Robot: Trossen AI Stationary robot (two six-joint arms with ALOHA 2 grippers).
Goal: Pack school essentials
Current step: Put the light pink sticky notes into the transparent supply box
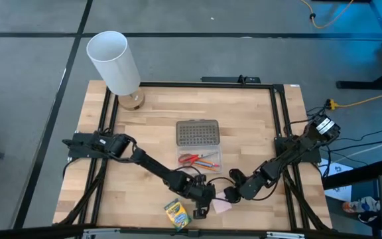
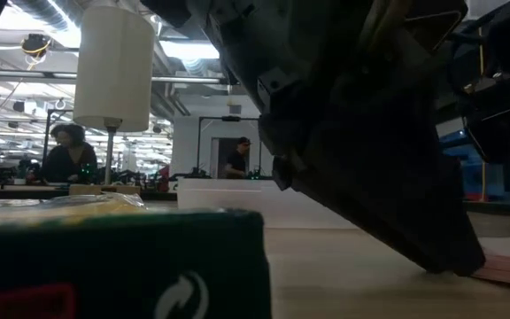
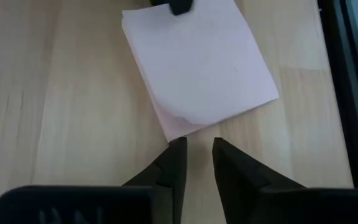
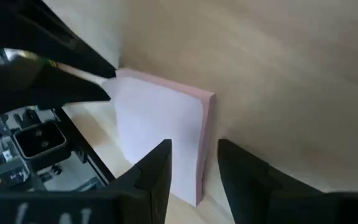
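The pink sticky-note pad (image 1: pixel 221 206) lies flat on the table near its front edge, also seen in the left wrist view (image 3: pixel 197 62) and the right wrist view (image 4: pixel 160 130). My left gripper (image 3: pixel 197 144) is slightly open, its tips just short of one corner of the pad. My right gripper (image 4: pixel 192 148) is open and comes from the opposite side, one finger over the pad's top face, the other beside its edge. The crayon box (image 1: pixel 176 214) lies flat to the left. Scissors and pencils (image 1: pixel 201 159) lie in the clear case. I do not make out the pen. My left gripper points slanting down at the pad's corner (image 3: pixel 169 134); whether its fingertips touch it I cannot tell. My right gripper has one fingertip (image 3: pixel 179 6) over the pad's far edge; the pad's side (image 4: pixel 207 155) lies between the fingers, and I cannot tell if either touches it.
The clear case (image 1: pixel 212 167) sits mid-table with its grey dotted lid (image 1: pixel 197 133) behind it. The tall white cylinder (image 1: pixel 115 63) stands at the far left corner. A black frame rail (image 1: pixel 284 133) runs along the table's sides. People stand in the room beyond (image 2: pixel 65 151).
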